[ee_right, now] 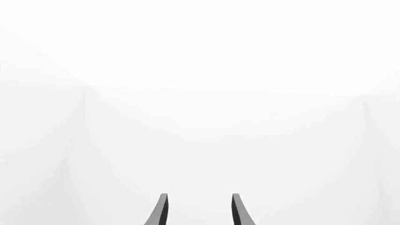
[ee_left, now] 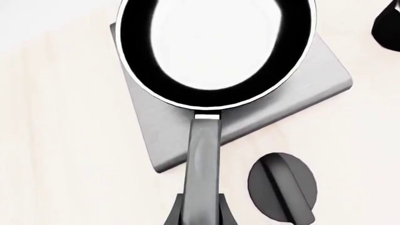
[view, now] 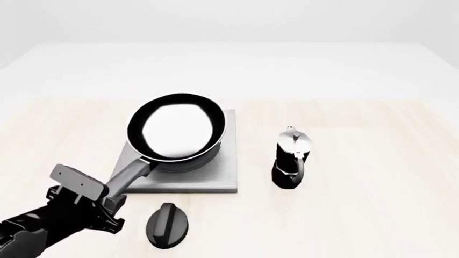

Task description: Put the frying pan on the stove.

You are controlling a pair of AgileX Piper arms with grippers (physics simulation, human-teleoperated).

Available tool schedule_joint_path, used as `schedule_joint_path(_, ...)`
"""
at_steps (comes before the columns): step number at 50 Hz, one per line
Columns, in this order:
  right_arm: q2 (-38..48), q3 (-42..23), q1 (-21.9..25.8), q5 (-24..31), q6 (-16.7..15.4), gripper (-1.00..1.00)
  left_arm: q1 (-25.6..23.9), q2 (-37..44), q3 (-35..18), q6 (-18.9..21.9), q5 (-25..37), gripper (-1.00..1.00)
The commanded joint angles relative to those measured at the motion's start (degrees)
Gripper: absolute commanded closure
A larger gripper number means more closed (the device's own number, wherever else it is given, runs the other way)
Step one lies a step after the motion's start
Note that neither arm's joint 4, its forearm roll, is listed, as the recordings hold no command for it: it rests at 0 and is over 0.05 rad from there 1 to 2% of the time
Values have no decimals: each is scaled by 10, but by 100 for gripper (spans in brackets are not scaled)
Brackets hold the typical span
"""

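Note:
The black frying pan (view: pixel 178 131) with its pale glossy inside is over the grey square stove (view: pixel 215 174), and I cannot tell whether its base touches the slab. Its dark grey handle (view: pixel 129 177) runs back toward the table's near left. My left gripper (view: pixel 107 200) is shut on that handle's end. In the left wrist view the frying pan (ee_left: pixel 212 47) covers much of the stove (ee_left: pixel 300 93), with the handle (ee_left: pixel 203 168) between my fingers. My right gripper (ee_right: pixel 196 211) stands open with only white background ahead; it is out of the front view.
A black oval knob (view: pixel 167 226) lies on the table just in front of the stove, close to my left gripper; the knob (ee_left: pixel 282 185) also shows beside the handle. A black-and-silver moka pot (view: pixel 291 158) stands to the right of the stove.

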Motion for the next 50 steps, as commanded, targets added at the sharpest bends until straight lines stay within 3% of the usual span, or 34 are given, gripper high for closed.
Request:
schedule_joint_path(1,0,2,2,-2,0,-100,6,-2,-5,4,-13,100)
schedule_joint_path(50,0,3,4,-1,-2,-100,4,82,7,-8,-103,100)
